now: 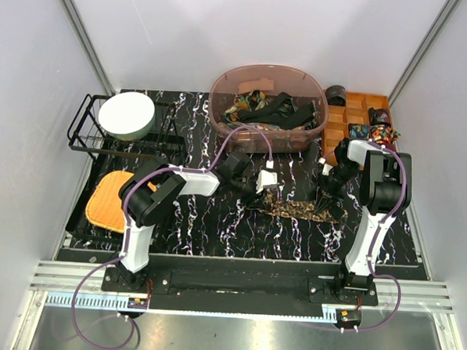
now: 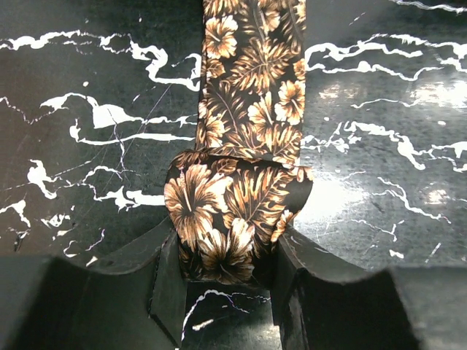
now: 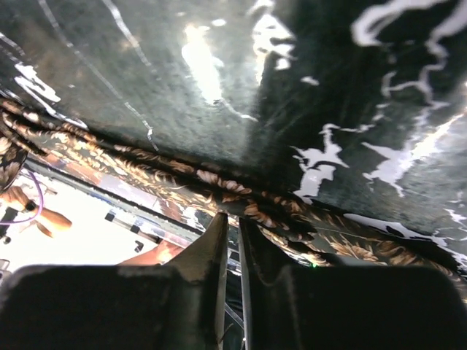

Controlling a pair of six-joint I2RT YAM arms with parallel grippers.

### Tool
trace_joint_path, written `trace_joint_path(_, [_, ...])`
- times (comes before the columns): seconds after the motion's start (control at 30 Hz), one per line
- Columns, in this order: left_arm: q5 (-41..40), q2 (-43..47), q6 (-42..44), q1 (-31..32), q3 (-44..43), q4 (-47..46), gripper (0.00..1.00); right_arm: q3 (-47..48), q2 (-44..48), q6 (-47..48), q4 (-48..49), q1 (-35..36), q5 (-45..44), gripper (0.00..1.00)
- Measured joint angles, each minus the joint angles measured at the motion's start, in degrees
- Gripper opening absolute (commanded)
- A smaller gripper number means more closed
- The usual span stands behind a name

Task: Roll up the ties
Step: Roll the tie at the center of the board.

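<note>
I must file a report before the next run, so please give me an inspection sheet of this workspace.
Surface: black marbled table, no spill seen.
Job's things: floral tie lies flat between the grippers, one end rolled; more ties in the pink bin; rolled ties in the orange organizer.
Clutter: wire rack holding a white bowl; orange mat beside it.
Grippers: left gripper shut on the rolled end; right gripper pinches the tie near its other end.
Cables: purple cables loop above the arms, none on the tie.
Surroundings: white walls on three sides; a person's limbs seen beyond the table's edge.
</note>
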State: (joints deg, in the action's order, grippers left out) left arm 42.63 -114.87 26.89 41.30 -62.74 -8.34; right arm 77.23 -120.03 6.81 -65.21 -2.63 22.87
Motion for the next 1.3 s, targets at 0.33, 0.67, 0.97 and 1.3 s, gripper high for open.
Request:
trace_joint_path(0.33, [-7.1, 0.5, -0.4, 2.6, -1.6, 3.0, 0.00, 2.8, 4.9, 3.9, 0.1, -2.8, 5.1, 0.41])
trace_joint_path(0.67, [-7.9, 0.5, -1.2, 2.7, -1.6, 3.0, 0.00, 3.2, 5.7, 4.3, 3.4, -3.9, 5.0, 0.49])
trace_joint_path(0.97, [-8.0, 0.5, -1.5, 2.8, -1.6, 3.0, 0.00, 2.0, 3.2, 4.6, 7.8, -3.9, 3.0, 0.45])
trace_joint_path(1.3, [-8.2, 0.5, -1.9, 2.8, -1.8, 3.3, 0.00, 2.0, 3.2, 5.2, 7.3, -3.9, 3.0, 0.11])
